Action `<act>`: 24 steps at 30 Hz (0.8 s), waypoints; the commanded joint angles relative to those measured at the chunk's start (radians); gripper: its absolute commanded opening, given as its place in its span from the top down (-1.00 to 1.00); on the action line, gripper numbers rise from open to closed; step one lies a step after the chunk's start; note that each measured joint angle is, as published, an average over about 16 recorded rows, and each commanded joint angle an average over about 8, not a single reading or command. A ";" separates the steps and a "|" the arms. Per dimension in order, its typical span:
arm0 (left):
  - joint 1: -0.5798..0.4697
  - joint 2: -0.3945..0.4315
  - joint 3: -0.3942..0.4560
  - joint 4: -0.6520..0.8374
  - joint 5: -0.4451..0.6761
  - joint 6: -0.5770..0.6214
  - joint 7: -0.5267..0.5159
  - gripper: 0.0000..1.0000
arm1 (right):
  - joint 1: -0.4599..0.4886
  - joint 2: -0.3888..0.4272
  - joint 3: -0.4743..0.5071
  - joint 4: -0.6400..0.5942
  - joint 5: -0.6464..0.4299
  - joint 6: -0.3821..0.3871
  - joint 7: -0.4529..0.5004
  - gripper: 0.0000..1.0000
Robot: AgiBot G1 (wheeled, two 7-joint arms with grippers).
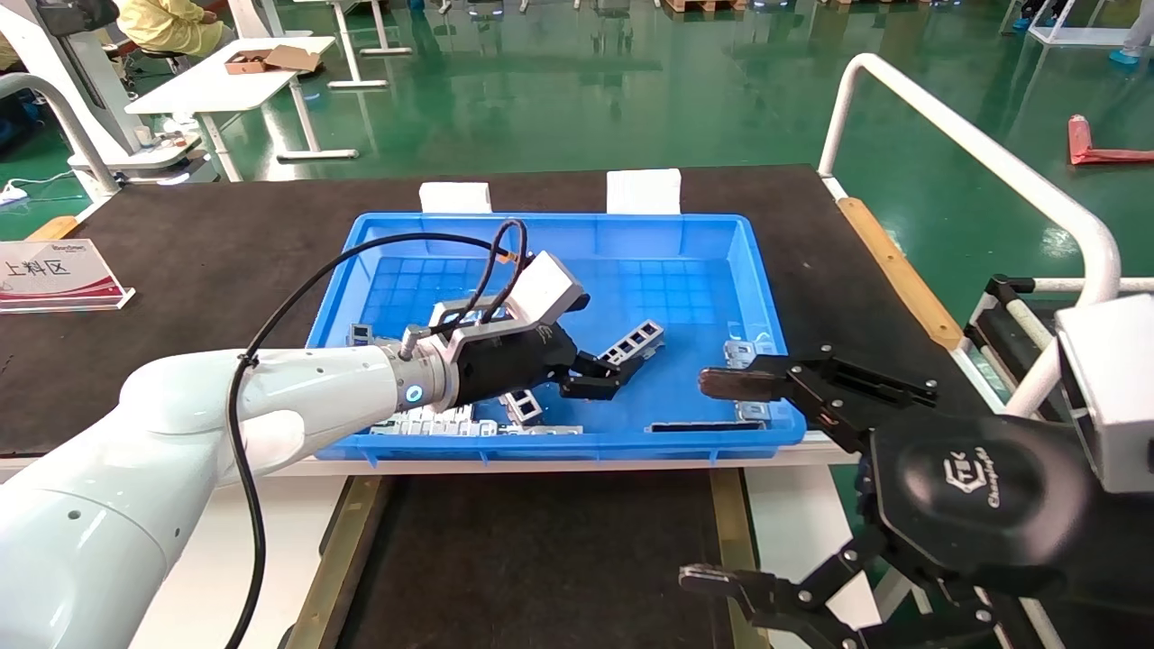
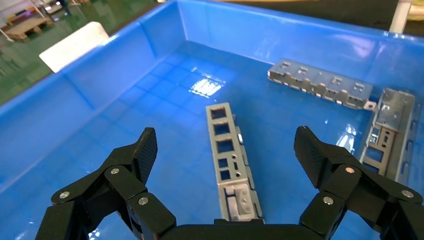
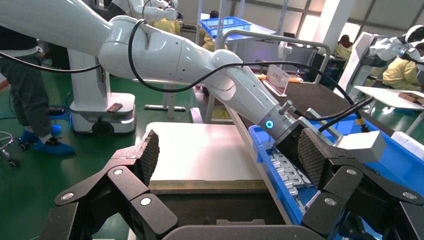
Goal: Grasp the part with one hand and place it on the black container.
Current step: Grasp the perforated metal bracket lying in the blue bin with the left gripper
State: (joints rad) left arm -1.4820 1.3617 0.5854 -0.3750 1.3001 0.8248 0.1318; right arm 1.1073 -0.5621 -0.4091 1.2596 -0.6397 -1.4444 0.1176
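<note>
The part [image 1: 634,342], a silver-grey ladder-like strip with a row of rectangular windows, lies on the floor of the blue bin [image 1: 721,243]. In the left wrist view it [image 2: 227,155] lies lengthwise between the wide-open fingers. My left gripper [image 1: 606,371] is open and empty, low inside the bin right at the part's near end [image 2: 225,145]. The black container [image 1: 541,559], a matte-black surface with tan side strips, lies in front of the bin; it also shows in the right wrist view [image 3: 215,207]. My right gripper [image 1: 721,478] is open and empty, parked at the front right.
Other grey metal plates lie in the bin: along the front wall [image 1: 433,422], at the right wall [image 1: 744,353], and further plates [image 2: 320,85] [image 2: 390,132] at the bin's left. A sign [image 1: 54,275] stands at the far left. A white rail [image 1: 974,144] borders the right side.
</note>
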 commanded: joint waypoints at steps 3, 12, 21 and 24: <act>0.000 0.005 0.039 0.017 -0.022 -0.021 -0.006 -0.74 | 0.000 0.000 0.000 0.000 0.000 0.000 0.000 -0.45; 0.010 0.005 0.136 0.007 -0.079 -0.078 -0.048 1.00 | 0.000 0.000 0.000 0.000 0.000 0.000 0.000 1.00; 0.019 0.003 0.215 0.000 -0.136 -0.117 -0.066 1.00 | 0.000 0.000 0.000 0.000 0.000 0.000 0.000 1.00; 0.021 0.003 0.237 -0.001 -0.155 -0.125 -0.069 1.00 | 0.000 0.000 0.000 0.000 0.000 0.000 0.000 1.00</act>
State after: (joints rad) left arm -1.4632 1.3644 0.8203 -0.3740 1.1453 0.6998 0.0624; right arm 1.1074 -0.5621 -0.4092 1.2596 -0.6397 -1.4444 0.1176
